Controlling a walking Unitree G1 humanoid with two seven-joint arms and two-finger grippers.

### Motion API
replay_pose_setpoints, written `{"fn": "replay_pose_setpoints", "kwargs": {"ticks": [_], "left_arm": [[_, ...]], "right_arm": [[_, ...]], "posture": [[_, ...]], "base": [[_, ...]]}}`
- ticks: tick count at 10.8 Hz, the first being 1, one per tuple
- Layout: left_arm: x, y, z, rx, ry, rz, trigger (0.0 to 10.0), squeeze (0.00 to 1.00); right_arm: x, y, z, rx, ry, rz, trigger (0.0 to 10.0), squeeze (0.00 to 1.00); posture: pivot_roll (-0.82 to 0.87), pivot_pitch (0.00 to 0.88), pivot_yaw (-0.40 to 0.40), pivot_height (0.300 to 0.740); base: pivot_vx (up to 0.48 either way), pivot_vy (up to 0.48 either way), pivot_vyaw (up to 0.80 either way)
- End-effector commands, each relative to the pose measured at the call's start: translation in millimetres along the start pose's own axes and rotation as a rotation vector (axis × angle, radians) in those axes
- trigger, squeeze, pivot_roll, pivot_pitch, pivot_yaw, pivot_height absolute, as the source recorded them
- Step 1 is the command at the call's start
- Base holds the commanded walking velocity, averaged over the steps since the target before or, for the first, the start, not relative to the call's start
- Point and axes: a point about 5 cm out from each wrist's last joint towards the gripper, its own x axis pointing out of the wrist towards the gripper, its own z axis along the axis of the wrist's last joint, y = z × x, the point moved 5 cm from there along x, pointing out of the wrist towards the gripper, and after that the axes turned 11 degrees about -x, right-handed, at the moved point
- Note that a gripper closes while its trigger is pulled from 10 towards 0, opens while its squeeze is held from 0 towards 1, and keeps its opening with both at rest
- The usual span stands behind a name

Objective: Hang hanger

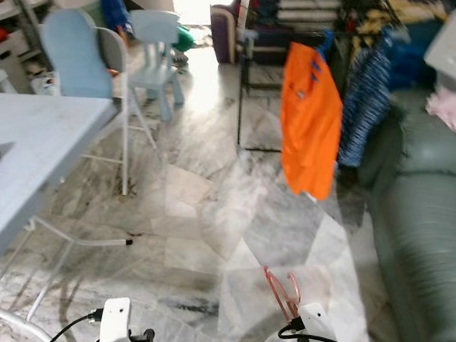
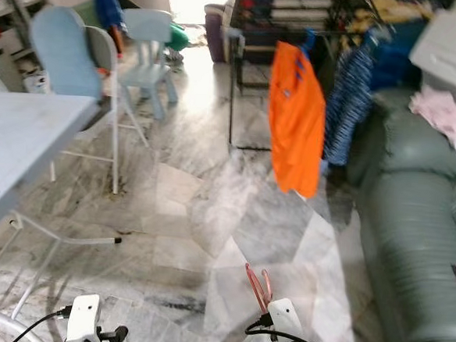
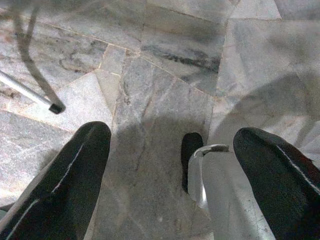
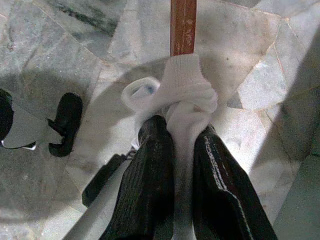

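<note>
Low at the near edge of the head views, right arm raised with a pink hanger standing up from its wrist, hook and shoulders visible, lower part cut off behind the white wrist housing. Closer up, at the wrist: right gripper clamped, both black fingers pressed together on white cloth padding knotted round a reddish-brown bar of the hanger, bar running out past the frame edge. Hard to say how that bar joins the pink loop seen from the head.

Left gripper spread wide over marble floor, nothing between the fingers; black fingers cut off by the frame. Between them a silver part of the gripper's own housing with a black end, plus a white table leg with black cap. From the head, just the white left wrist housing.

Far across the floor, black clothes rack, top hidden, carrying an orange shirt and a blue patterned garment, well apart from the held hanger. Along the right, green sofa with pink cloth, partly cropped. At left, pale table corner, light-blue chair behind it, small chair beyond. Background blurred.
</note>
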Motion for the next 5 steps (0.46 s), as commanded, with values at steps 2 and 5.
{"fn": "replay_pose_setpoints", "kwargs": {"ticks": [2,5], "left_arm": [[-0.2,3.0,1.0,0.028,0.005,0.003,10.0,0.00],[-0.1,1.1,1.5,0.045,0.004,-0.008,10.0,0.00]], "right_arm": [[0.9,-1.5,9.9,-0.005,-0.025,-0.002,10.0,0.00],[1.1,-0.3,10.0,-0.002,-0.022,-0.002,10.0,0.00]], "posture": [[-0.14,0.000,0.099,0.740],[-0.14,0.000,0.103,0.740]], "base": [[0.000,0.127,0.00],[0.000,0.000,0.00]]}}
